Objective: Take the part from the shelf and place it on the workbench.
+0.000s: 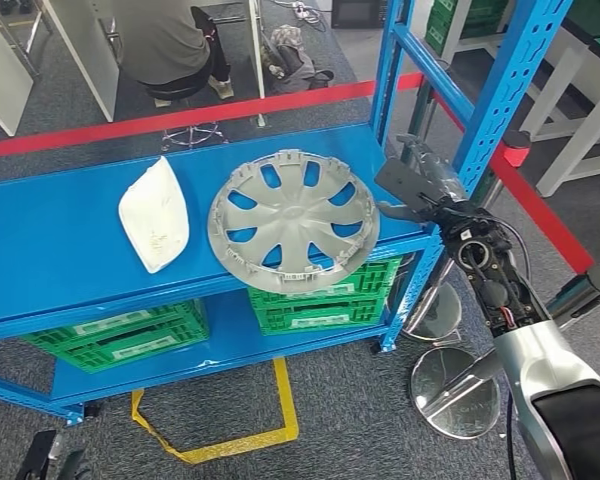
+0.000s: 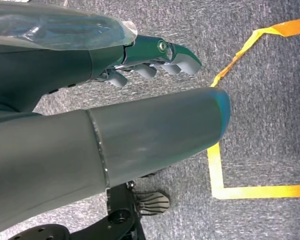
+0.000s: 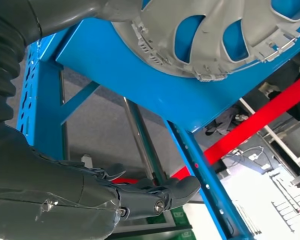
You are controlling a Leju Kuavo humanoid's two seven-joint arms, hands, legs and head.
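A grey wheel cover (image 1: 293,220) lies flat on the top level of the blue shelf (image 1: 55,230), reaching the front right edge. Left of it lies a white curved part (image 1: 155,213). My right hand (image 1: 425,190) hovers just right of the wheel cover's rim, beside the shelf's corner, with fingers spread and nothing in them. In the right wrist view the wheel cover (image 3: 201,35) lies inside the shelf edges seen there, with the right thumb overlapping its rim in view and a gap between it and the other dark fingers (image 3: 160,192). My left hand (image 2: 141,130) hangs over the grey carpet, empty, fingers (image 2: 160,55) extended.
Green crates (image 1: 320,300) (image 1: 123,335) fill the lower shelf level. A blue upright post (image 1: 501,90) stands close behind my right hand. A red barrier strip (image 1: 206,115) runs behind the shelf, with a person seated (image 1: 169,40) beyond. Round metal bases (image 1: 455,395) and yellow floor tape (image 1: 282,400) lie below.
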